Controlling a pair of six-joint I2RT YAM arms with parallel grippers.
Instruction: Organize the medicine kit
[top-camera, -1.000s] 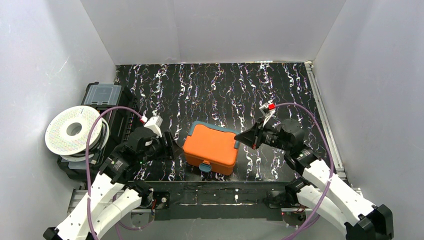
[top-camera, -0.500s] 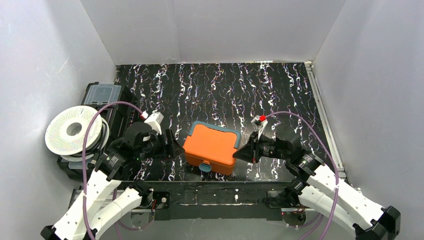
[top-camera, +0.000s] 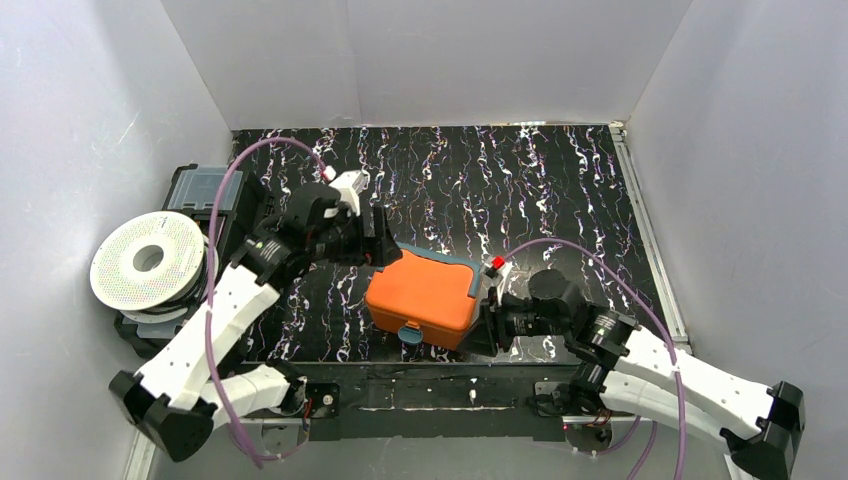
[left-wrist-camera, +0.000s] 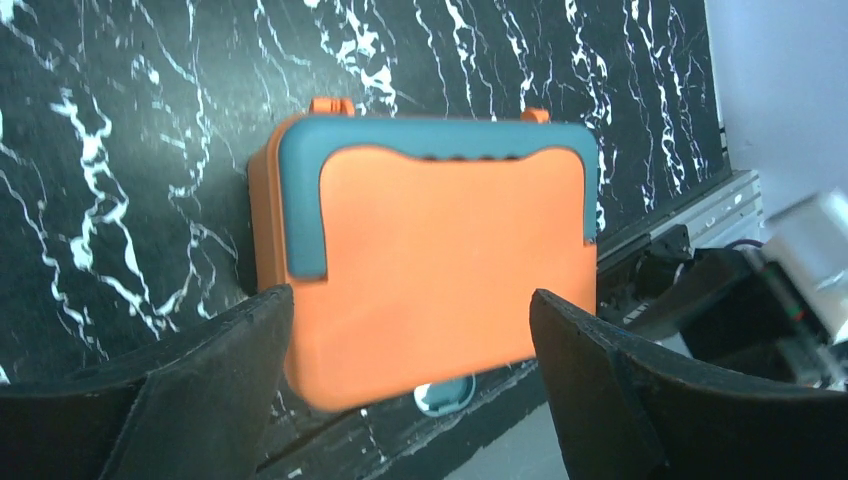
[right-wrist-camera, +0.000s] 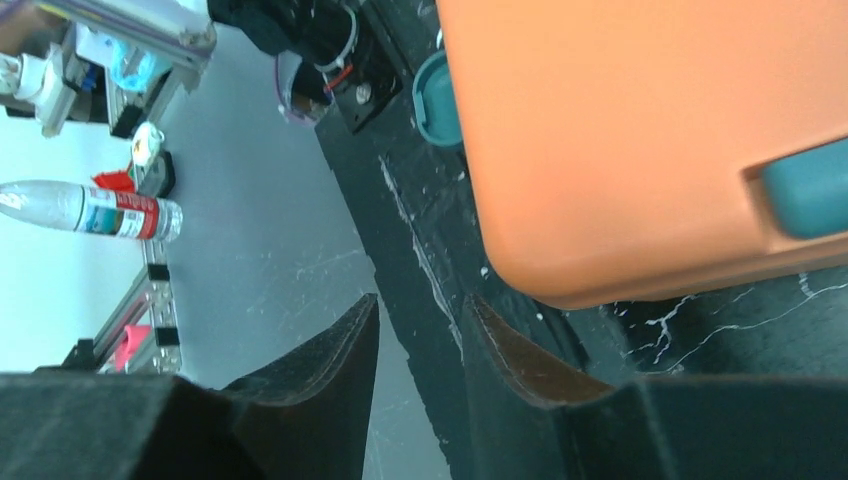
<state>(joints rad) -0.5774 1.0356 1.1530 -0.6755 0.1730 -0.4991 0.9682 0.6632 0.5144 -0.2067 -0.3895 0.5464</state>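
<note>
Black marbled surface fills the frame's middle; the orange medicine kit sits lid-down-shut at lower centre, long axis running left-right, latch toward the bottom edge. Left end effector hovers spread above; right end effector, nearly together, nears the corner. Opening or just closed—can't tell.

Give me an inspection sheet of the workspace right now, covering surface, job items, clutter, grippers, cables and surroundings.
Surface: black marbled table.
Job's things: orange medicine kit, lid closed, teal latch facing the arms.
Clutter: filament spool on black box, left edge.
Grippers: left gripper open above the kit; right gripper slightly open by the kit's near right corner.
Cables: purple cable looping over each arm.
Surroundings: white walls.
</note>
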